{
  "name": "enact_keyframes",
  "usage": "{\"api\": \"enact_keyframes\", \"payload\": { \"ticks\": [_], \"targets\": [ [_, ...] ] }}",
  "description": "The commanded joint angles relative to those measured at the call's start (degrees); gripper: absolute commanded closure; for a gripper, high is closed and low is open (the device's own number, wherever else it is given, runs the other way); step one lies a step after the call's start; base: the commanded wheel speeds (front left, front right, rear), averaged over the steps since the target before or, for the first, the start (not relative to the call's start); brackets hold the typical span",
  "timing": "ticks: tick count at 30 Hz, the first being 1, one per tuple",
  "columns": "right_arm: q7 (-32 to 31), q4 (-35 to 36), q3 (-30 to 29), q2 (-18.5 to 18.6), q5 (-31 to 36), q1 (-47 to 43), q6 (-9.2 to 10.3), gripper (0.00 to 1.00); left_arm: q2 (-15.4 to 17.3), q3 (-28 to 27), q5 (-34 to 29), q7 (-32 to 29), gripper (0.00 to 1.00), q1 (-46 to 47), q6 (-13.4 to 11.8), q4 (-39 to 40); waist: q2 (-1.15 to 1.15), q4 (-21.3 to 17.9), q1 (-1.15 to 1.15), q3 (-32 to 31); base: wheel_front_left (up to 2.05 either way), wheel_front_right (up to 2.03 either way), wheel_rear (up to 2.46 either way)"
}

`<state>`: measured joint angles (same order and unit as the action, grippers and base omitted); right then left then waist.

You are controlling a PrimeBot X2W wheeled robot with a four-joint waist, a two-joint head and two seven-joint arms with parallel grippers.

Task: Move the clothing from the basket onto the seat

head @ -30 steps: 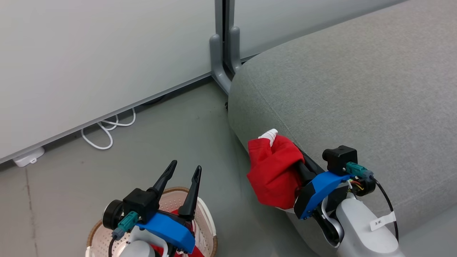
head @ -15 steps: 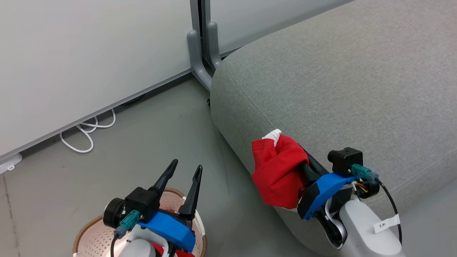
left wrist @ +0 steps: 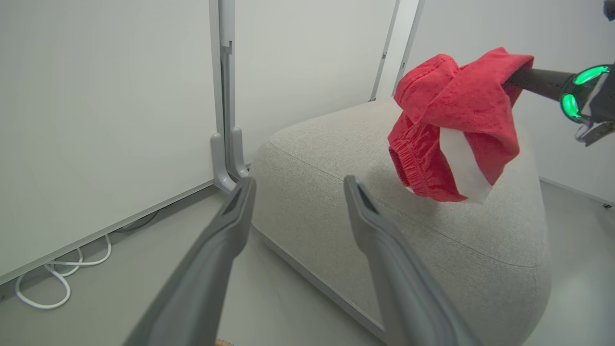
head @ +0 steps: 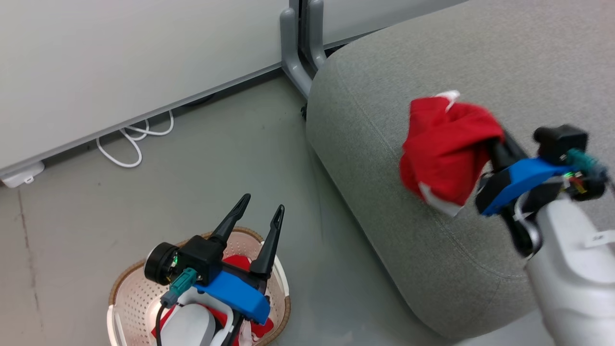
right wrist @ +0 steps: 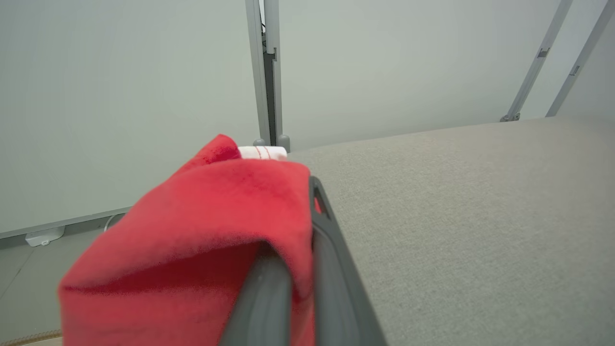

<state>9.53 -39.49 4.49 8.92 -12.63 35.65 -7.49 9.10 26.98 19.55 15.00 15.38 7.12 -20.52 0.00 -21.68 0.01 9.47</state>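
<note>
A red garment (right wrist: 192, 230) is clamped between the closed fingers of the right gripper (right wrist: 302, 240) at lower centre; the grey seat (right wrist: 456, 216) is seen across the right half.

Each pale forearm (head: 571, 283) is carrying a blue bracket (head: 519, 180), black camera block (head: 559, 139), teal connector (head: 579, 158) and dark tapering fingers (head: 230, 222).

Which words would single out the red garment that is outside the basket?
Find the large grey seat on the right of the head view. Over its rounded corner hangs a bunched red garment with white trim, pinched in the right end effector. The other red garment lies in the basket on the floor.
</note>
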Motion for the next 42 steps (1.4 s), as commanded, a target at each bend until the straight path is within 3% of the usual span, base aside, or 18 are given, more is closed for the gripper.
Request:
{"api": "enact_keyframes", "payload": {
  "ticks": [1, 11, 18, 25, 29, 42],
  "targets": [
    [-0.5, 0.4, -1.3, 1.5, 0.7, 1.9, -0.01, 1.0, 0.5, 0.3, -0.5, 0.3, 0.0, 1.4, 0.5, 0.4, 0.0, 1.9, -0.01, 2.2, 0.0, 0.0, 0.0],
    [-3.1, 1.0, -16.2, 11.2, 0.9, 11.0, -0.01, 1.0, 3.3, 2.7, -1.3, 0.2, 0.0, 6.3, 0.5, 4.1, 0.0, 7.9, -0.01, 12.3, 0.0, 0.0, 0.0],
    [-0.4, -0.7, -26.6, 14.7, 0.2, 14.4, -0.01, 1.0, 5.4, 3.7, -2.3, 0.1, 0.0, 9.6, 0.5, 7.5, 0.0, 10.3, -0.01, 19.4, 0.0, 0.0, 0.0],
    [3.4, -3.9, -33.8, 15.0, 1.2, 17.6, -0.01, 1.0, 8.1, 3.4, -3.4, -1.5, 0.0, 11.8, 0.5, 13.2, 0.0, 10.4, -0.01, 25.8, 0.0, 0.0, 0.0],
    [4.5, -7.5, -36.4, 13.3, 3.7, 18.0, -0.01, 1.0, 9.2, 3.5, -3.6, -2.4, 0.0, 12.1, 0.4, 15.8, 0.0, 10.0, -0.01, 27.5, 0.0, 0.0, 0.0],
    [5.7, -14.3, -37.9, 11.2, 9.6, 19.0, -0.01, 1.0, 9.7, 4.2, -2.9, -2.6, 0.0, 11.9, 0.1, 16.7, 0.0, 10.4, -0.01, 27.1, 0.0, 0.0, 0.0]
  ]
}}
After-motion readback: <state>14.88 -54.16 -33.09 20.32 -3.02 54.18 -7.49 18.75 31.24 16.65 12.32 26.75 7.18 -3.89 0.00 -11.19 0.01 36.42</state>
